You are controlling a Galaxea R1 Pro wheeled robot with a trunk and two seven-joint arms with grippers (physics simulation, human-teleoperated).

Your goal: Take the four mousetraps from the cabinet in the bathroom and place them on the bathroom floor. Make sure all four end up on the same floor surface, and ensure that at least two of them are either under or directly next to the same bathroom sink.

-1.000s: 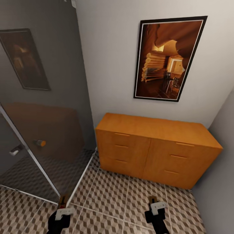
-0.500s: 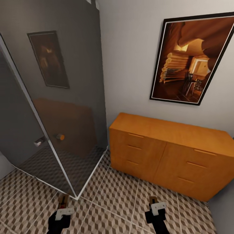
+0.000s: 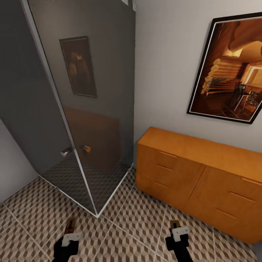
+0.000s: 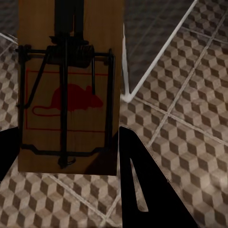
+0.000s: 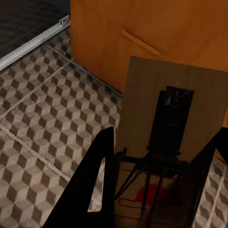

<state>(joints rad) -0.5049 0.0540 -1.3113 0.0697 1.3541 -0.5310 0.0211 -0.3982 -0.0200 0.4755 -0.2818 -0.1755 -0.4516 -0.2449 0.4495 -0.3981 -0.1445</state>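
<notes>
The left gripper (image 3: 70, 233) grips a flat brown wooden mousetrap (image 4: 66, 90) (red mouse print under dark wire), and the right gripper (image 3: 177, 230) grips a second wooden mousetrap (image 5: 164, 156). Both hang over the cube-patterned tiled bathroom floor (image 3: 134, 218), near the orange-brown wooden cabinet (image 3: 196, 171) beside a grey glass shower enclosure (image 3: 91, 109).

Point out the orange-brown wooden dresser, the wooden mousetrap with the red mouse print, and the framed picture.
Orange-brown wooden dresser (image 3: 189, 147), head view, flat top.
Wooden mousetrap with red mouse print (image 4: 71, 102), left wrist view, red print.
Framed picture (image 3: 233, 72), head view, canvas middle.

Grey glass shower enclosure (image 3: 91, 109), framed picture (image 3: 233, 72), pale wall (image 3: 163, 72)
</notes>
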